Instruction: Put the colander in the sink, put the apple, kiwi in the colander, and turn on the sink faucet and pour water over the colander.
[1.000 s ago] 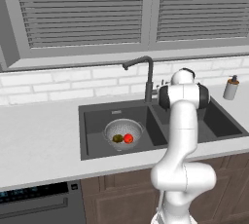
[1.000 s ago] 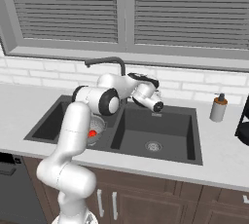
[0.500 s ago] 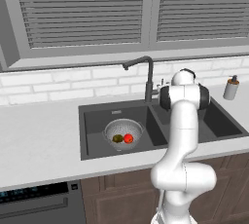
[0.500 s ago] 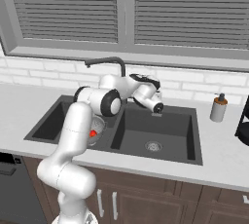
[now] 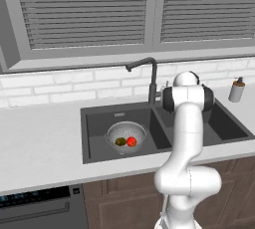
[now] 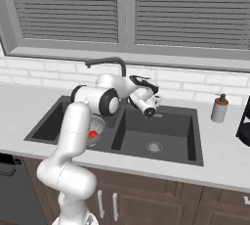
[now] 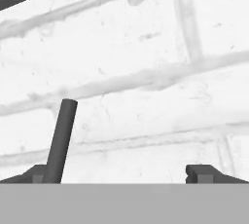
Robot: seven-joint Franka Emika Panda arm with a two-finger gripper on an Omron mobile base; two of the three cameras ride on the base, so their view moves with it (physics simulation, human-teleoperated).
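Faucet lever (image 7: pixel 61 139), a thin stiff, likely slick rod, stands by one of the spread-apart, empty fingers (image 7: pixel 202 173); push it near its tip.

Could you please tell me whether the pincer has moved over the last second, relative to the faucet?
Yes. In the right base view the pincer hangs open just right of the sink faucet, over the sink, a little lower and further left than before.
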